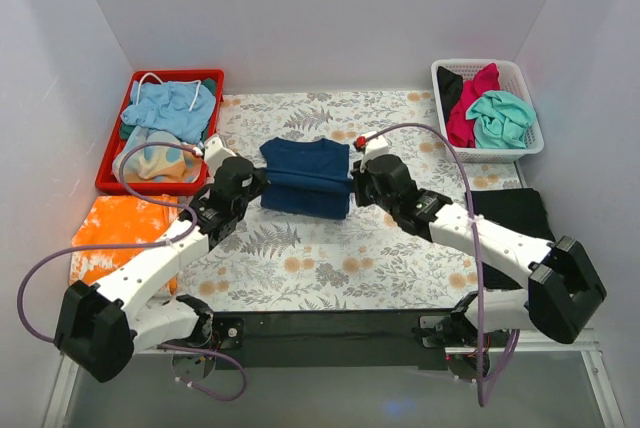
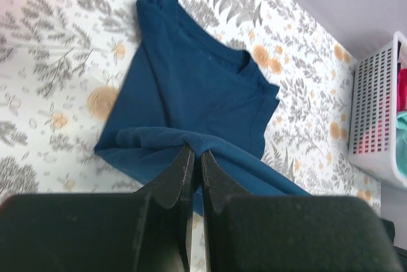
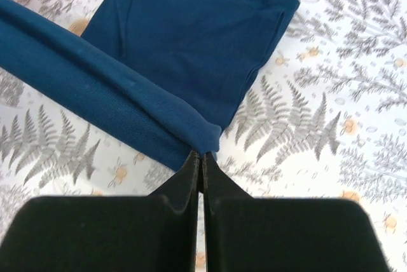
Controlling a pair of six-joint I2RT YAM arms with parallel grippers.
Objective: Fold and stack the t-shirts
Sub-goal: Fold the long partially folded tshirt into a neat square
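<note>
Far left on the tabletop (image 1: 300, 260): an orange cloth (image 1: 115, 238), spread flat. Behind it, a red tray (image 1: 104, 180) heaped with a pale blue garment (image 1: 170, 106) and a patterned one (image 1: 160, 158).

Next, the left gripper (image 1: 258, 183), jaws clenched on the left end of a rolled fold across the middle of the navy-blue t-shirt (image 1: 305, 170). From the left wrist view, fingertips (image 2: 184, 164) pressed together with the blue cloth (image 2: 197, 88) pinched between them.

Mid-tabletop, the navy-blue t-shirt itself: sleeves tucked in, collar toward the far side, far half lying flat on the floral cover, middle doubled into a thick roll and stretched between the two grippers.

Then the right gripper (image 1: 352, 183), jaws likewise clamped on the roll's right end; in the right wrist view, tips (image 3: 191, 167) shut on the corner of the fold (image 3: 191, 43).

Further right, a plain black t-shirt (image 1: 512, 216), folded, lying on the tabletop beside the right arm. Behind it, a white basket (image 1: 520, 151) holding a magenta t-shirt (image 1: 468, 113), a teal t-shirt (image 1: 500, 118) and something dark at its back left corner.
</note>
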